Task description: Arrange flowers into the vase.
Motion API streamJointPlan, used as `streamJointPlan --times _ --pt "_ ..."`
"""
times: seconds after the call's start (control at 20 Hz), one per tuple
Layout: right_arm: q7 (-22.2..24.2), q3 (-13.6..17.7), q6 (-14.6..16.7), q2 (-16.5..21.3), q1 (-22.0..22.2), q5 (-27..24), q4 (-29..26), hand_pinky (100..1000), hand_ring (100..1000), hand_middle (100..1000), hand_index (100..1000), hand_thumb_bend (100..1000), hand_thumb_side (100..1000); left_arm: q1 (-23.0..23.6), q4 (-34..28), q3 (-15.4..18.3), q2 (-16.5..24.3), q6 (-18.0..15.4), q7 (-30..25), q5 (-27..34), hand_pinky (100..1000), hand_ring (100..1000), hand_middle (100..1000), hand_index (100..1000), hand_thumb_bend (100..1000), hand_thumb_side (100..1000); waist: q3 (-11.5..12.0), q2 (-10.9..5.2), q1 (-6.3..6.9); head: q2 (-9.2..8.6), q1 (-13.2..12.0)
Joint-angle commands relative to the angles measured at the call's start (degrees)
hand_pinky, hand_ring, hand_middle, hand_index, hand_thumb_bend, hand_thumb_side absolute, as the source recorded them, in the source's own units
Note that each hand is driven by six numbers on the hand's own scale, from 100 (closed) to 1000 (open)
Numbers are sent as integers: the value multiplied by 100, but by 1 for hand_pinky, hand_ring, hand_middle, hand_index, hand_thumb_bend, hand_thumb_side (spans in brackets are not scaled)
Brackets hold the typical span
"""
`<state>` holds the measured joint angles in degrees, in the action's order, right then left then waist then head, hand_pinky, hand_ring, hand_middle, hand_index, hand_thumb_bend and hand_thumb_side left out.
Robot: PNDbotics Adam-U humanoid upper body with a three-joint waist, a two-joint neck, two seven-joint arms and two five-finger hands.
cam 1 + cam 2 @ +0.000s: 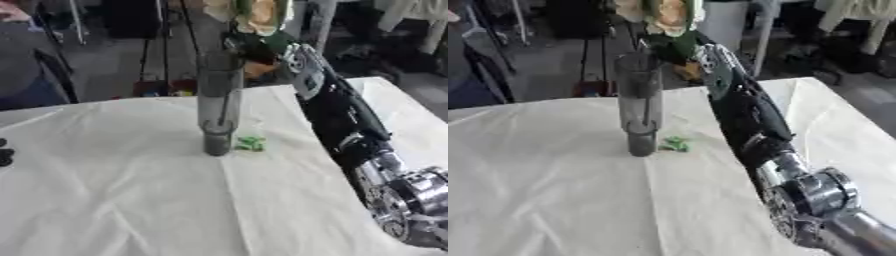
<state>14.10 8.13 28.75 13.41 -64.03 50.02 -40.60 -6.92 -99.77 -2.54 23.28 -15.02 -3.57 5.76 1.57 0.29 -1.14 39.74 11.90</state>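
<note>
A tall clear glass vase [217, 107] stands upright in the middle of the white-clothed table [131, 200]. My right arm reaches in from the lower right, and my right hand [251, 48] is at the vase's mouth, shut on a flower. The flower's peach and cream bloom [259, 15] with green leaves is above the rim, and its thin stem [227, 107] runs down inside the glass. A dark bit of my left hand [4, 154] shows at the left edge of the left eye view.
A small green leaf scrap [251, 144] lies on the cloth just right of the vase's base. Beyond the table's far edge are dark stands, cables and a person's clothing at the far left.
</note>
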Motion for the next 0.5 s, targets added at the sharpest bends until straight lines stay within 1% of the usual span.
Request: streamJointPlan --times 0.05,0.2,0.4,0.45,0.5 --pt "75 24 3 175 -193 -89 -153 680 697 564 634 100 1000 -38 -68 56 175 -4 -5 -5 763 738 728 785 730 961 -5 -75 10 20 -6" --pt "160 -9 45 172 -184 -53 -116 689 706 602 668 100 1000 -35 -68 58 175 -3 -5 -7 763 738 728 785 728 962 -2 -71 10 19 -8" --pt "250 -26 112 170 -174 17 -85 712 735 724 745 148 1000 -35 -71 60 175 -4 -5 -7 763 738 728 785 728 962 0 -67 10 22 -10" --pt "265 -25 122 170 -175 29 -80 712 735 724 745 148 1000 -34 -71 59 174 -4 -6 -7 763 738 728 785 728 962 0 -67 10 23 -10" --pt "282 -27 135 171 -175 42 -77 732 757 771 790 174 1000 -35 -71 59 173 -4 -7 -7 763 738 728 785 729 962 0 -66 10 21 -7"
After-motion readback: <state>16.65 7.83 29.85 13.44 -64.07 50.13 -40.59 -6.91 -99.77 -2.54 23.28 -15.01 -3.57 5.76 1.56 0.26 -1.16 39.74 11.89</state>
